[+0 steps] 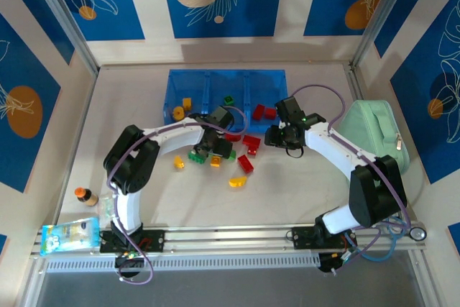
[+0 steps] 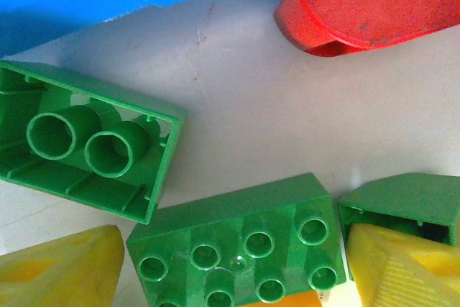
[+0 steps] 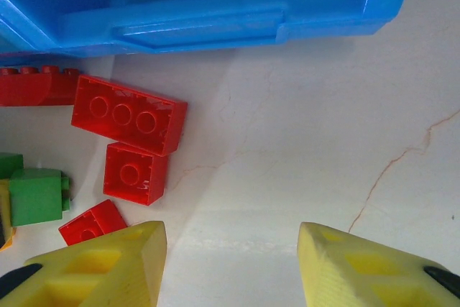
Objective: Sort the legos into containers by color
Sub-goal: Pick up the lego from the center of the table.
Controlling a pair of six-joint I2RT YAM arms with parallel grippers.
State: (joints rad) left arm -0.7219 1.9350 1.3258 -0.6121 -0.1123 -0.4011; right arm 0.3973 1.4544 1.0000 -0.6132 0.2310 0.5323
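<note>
The blue tray (image 1: 171, 80) holds yellow legos (image 1: 187, 103) on its left, a green one (image 1: 228, 100) in the middle and red ones (image 1: 264, 112) on the right. Loose bricks lie in front of it. My left gripper (image 1: 210, 147) is low over a studs-up green brick (image 2: 237, 246). Its jaws (image 2: 237, 264) stand open, one yellow finger (image 2: 61, 271) on each side of that brick. An upturned green brick (image 2: 86, 145) lies beside it. My right gripper (image 1: 277, 136) (image 3: 230, 264) hangs open over bare table, right of the red bricks (image 3: 129, 114) (image 3: 135, 172).
A mint-green zippered case (image 1: 374, 134) sits at the right. At the near left are a small bottle (image 1: 86, 195) and a packet (image 1: 70, 235). Yellow pieces (image 1: 179, 163) (image 1: 237, 182) and red bricks (image 1: 246, 164) (image 1: 251, 141) lie loose mid-table. The tray's front wall (image 3: 215, 19) is close ahead.
</note>
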